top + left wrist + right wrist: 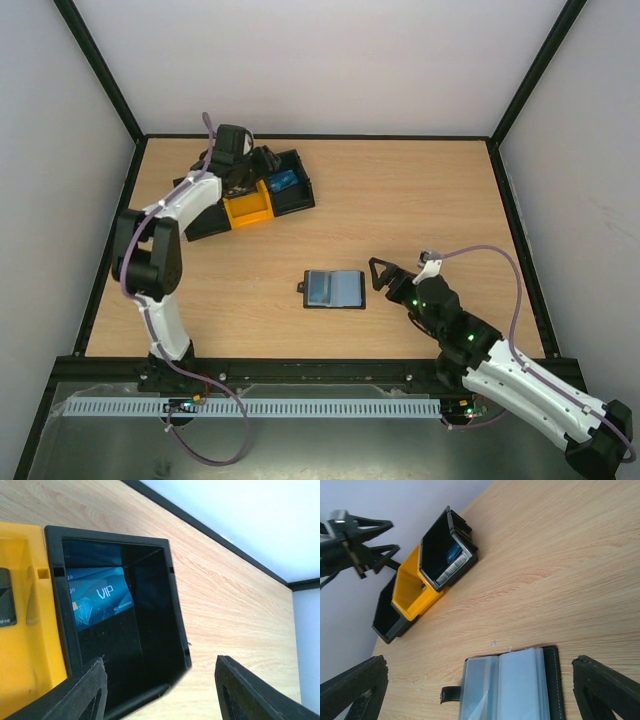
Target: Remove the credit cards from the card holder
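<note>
Near the middle of the light wooden table [430, 200], a small flat black folding card holder [334, 289] with grey-blue pocket panels is seen lying open, its short black tab [451, 695] pointing left in the top view. Just to its right, the right gripper [383, 280] is held well above the wood with its jaws spread wide and nothing between them. In the right wrist view the card holder is framed between the two black fingers [355, 690] but is touched by neither.

At the far left of the table, a black-and-yellow three-compartment plastic tray [205, 222] is set at a slant. A thin light blue plastic credit card [97, 597] marked "VIP" is seen lying inside the tray's right-hand black compartment [150, 630]. The left gripper [160, 675] is poised above that compartment with its jaws parted and empty, and the card is not touched by it. A small dark flat item [5, 597] is visible in the yellow middle compartment [30, 645]; what it is cannot be told.
</note>
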`<control>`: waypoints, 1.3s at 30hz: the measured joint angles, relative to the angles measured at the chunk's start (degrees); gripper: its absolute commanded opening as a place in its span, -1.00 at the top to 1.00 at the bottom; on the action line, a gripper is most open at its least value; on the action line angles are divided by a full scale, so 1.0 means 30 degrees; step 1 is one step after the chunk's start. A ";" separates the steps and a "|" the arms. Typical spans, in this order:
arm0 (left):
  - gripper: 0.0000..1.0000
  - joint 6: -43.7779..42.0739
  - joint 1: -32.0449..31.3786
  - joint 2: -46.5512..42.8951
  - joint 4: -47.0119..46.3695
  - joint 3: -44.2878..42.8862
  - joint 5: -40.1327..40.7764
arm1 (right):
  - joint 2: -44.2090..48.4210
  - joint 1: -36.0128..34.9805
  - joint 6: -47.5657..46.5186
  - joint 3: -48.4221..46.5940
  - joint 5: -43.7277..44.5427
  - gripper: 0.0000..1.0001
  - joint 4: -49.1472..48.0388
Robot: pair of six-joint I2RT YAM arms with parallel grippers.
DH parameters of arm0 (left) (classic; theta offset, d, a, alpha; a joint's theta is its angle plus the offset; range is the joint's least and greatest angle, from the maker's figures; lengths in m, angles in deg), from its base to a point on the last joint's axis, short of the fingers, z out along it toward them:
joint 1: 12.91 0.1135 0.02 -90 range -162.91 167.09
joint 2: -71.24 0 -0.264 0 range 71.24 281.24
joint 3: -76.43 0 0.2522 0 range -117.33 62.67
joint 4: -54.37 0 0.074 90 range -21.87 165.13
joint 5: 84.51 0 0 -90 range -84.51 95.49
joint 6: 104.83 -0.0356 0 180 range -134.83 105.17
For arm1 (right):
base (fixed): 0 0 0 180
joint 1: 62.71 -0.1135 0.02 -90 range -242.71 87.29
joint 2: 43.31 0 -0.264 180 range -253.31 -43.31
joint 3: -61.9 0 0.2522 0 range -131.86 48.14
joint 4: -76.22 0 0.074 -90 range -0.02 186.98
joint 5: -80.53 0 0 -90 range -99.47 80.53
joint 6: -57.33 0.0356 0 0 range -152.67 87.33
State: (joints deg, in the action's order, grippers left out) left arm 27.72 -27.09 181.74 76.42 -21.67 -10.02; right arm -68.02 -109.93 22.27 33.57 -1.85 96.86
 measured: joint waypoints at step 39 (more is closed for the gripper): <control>0.01 -0.0838 -0.8036 -0.9296 -0.3235 1.6283 -0.0663 | -1.2823 0.0000 -0.1472 -0.1115 -0.3672 0.27 -0.3708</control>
State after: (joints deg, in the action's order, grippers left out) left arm 25.20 -51.20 153.85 66.72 27.18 -12.01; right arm -106.48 -109.93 17.85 30.22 -12.87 85.73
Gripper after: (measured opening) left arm 0.502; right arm 0.375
